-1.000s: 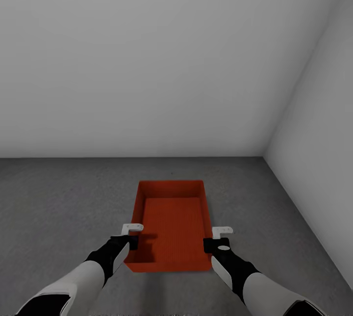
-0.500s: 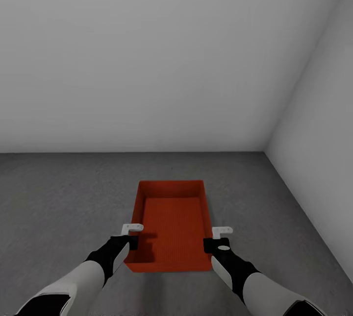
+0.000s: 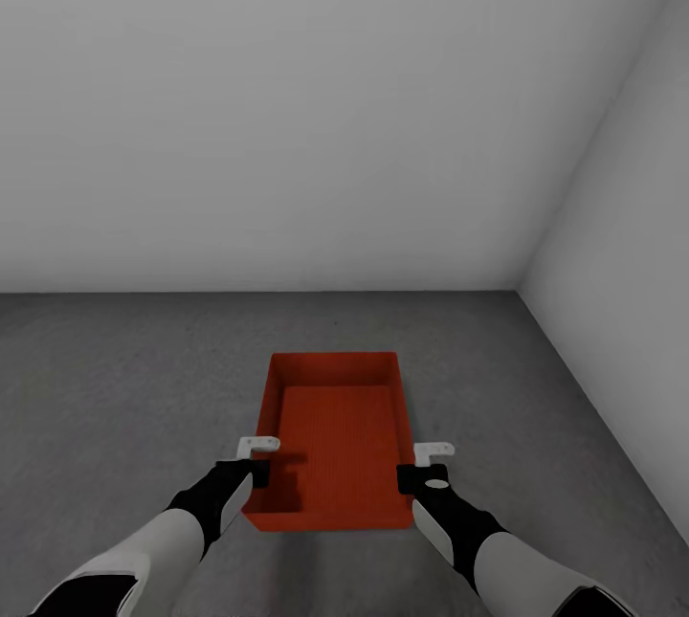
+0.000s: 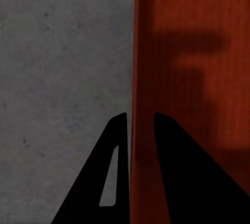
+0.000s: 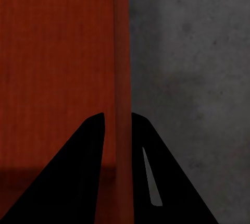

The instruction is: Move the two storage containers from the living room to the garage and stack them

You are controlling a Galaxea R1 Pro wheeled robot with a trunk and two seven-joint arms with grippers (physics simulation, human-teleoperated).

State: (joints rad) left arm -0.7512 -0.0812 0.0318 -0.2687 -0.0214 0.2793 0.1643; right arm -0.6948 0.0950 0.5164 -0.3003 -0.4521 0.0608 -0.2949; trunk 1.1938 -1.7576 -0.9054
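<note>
Storage container point(image 3: 337, 435), orange-red, open top, sits between both arms over the dark grey concrete floor point(image 3: 115, 387), near the corner of the pale grey walls point(image 3: 287, 100). Left gripper point(image 3: 256, 460) clamps the container's left wall; in the left wrist view one finger point(image 4: 112, 172) is outside, the other inside. Right gripper point(image 3: 419, 466) clamps the right wall the same way, fingers point(image 5: 83, 177) straddling the rim. Can't tell whether the container rests on the floor.

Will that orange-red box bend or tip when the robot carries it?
The orange-red rectangular storage container looks stiff: its walls stay straight. It probably won't tip, since the left gripper and right gripper each pinch an opposite side wall. It seems light, being empty.
</note>
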